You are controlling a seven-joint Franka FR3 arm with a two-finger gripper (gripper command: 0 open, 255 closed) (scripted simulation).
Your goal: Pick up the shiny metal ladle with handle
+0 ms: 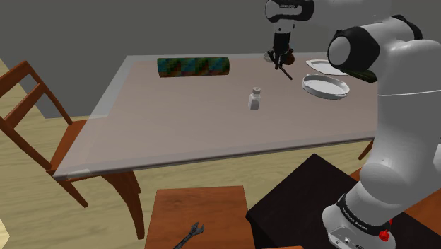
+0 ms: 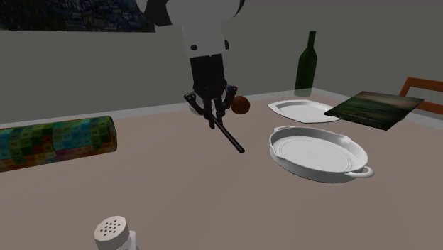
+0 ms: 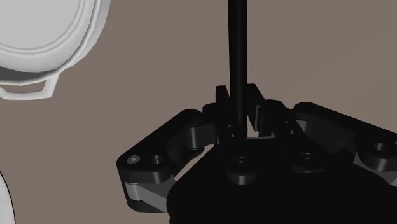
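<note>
1. Ladle (image 2: 231, 138) seems to hang over the grey-brown surface (image 2: 213, 206). It has a thin black stick handle.
2. The pincer (image 2: 214, 117) pinches the handle near the cup, so the long end tips down.
3. A smooth white oval dish (image 2: 319, 153) sits nearby.

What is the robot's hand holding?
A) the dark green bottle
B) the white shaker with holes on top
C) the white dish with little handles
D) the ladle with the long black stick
D: in the wrist view the gripper has both black fingers shut on the thin black handle of the ladle, and the second exterior view shows that ladle hanging from it.
</note>
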